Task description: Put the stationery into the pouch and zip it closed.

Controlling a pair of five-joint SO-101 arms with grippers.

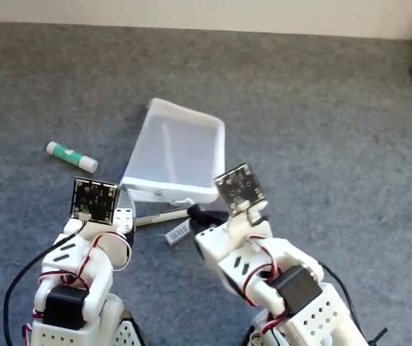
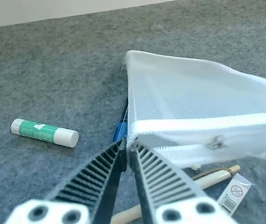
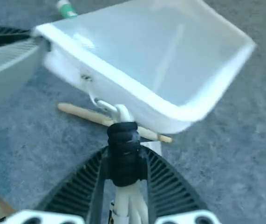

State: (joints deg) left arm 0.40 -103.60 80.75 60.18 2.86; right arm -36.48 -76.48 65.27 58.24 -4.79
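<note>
Pouch (image 1: pixel 177 148) of white mesh lies on the grey carpet (image 1: pixel 321 108) in the high view, its near edge between my two arms. The glue stick (image 1: pixel 71 156) sits well apart to one side, and the pen (image 1: pixel 155 218) pokes out from under that near edge. Both are outside the pouch.

From the left wrist, my left gripper (image 2: pixel 127 148) has its fingers pressed together on the pouch's corner, which looks raised off the carpet. The hold is only a thin bite of mesh, and I judge a hard tug from the other side could pull it free.

From the right wrist, my right gripper (image 3: pixel 123 161) pinches the black zip pull (image 3: pixel 122 140) at the end of its white cord. I cannot tell how far the zip is run. The danger, as I judge it, is that drawing it across now shuts the pouch with the pen and glue stick left out. The cord could also slip, leaving the slider (image 3: pixel 84 77) stalled as the mouth buckles.
</note>
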